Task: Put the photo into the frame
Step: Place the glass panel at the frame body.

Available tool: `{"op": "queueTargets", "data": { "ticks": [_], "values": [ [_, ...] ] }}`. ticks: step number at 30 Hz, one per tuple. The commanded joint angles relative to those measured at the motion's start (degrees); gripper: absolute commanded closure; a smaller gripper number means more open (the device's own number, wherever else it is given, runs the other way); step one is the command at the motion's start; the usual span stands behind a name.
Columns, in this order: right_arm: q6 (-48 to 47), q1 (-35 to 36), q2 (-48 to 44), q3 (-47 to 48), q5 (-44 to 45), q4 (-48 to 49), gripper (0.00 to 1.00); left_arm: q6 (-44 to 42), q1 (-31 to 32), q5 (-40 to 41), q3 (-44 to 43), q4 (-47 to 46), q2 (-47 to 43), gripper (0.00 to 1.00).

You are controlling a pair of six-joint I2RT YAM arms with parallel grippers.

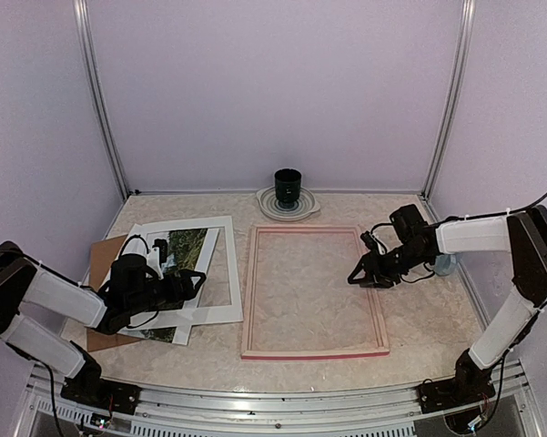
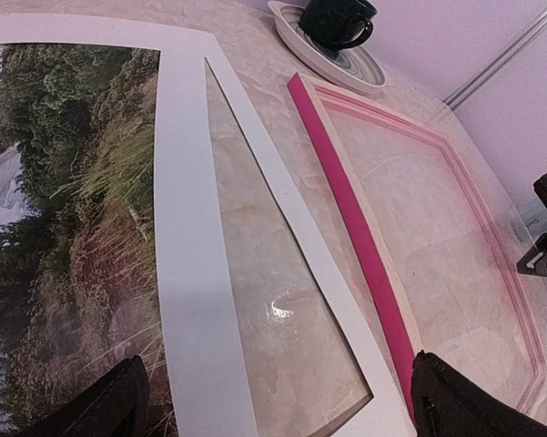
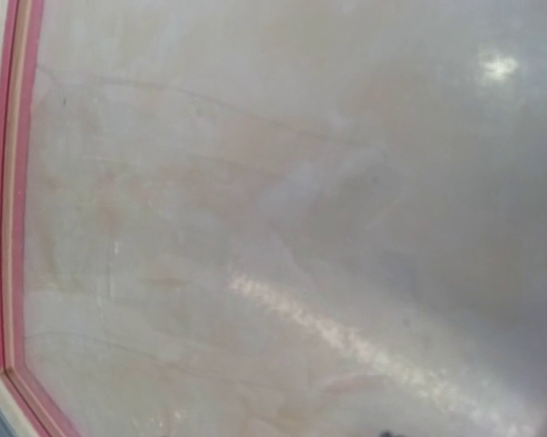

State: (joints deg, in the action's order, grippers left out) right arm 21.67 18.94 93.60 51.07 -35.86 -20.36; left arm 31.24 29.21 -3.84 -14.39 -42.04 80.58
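The left gripper (image 2: 278, 405) is hovering with jaws spread wide over the photo (image 2: 64, 228), which is lying overlapping the white mat board (image 2: 291, 228). The frame (image 1: 315, 351) is lying flat mid-table. The right gripper (image 1: 360, 276) is hanging over its right rim; its opening cannot be told.

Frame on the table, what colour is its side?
Bright pink side on the rectangular frame; left wrist view shows it best.

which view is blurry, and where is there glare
Right wrist view: soft all over, a glare spot top right and a bright streak on the surface inside the frame. Left wrist view: sharp, small glint inside the mat board opening. Top view: evenly lit, no glare.
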Motion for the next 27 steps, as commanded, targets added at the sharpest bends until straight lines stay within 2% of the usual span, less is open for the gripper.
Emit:
{"op": "queueTargets", "data": {
  "ticks": [1, 12, 27],
  "values": [
    [-0.8, -0.5, -2.7, 1.9, 2.5, -2.6, 0.50, -0.1, -0.5, -0.3, 0.3, -1.8, 0.5, 0.01],
    [-2.0, -0.5, -5.5, 3.1, 9.8, -7.1, 0.46, -0.1, -0.5, -0.3, 0.3, -1.8, 0.3, 0.01],
    [-2.6, -0.5, -6.8, 3.2, 13.7, -8.2, 0.44, 0.0, -0.5, -0.3, 0.4, -1.8, 0.1, 0.01]
  ]
}}
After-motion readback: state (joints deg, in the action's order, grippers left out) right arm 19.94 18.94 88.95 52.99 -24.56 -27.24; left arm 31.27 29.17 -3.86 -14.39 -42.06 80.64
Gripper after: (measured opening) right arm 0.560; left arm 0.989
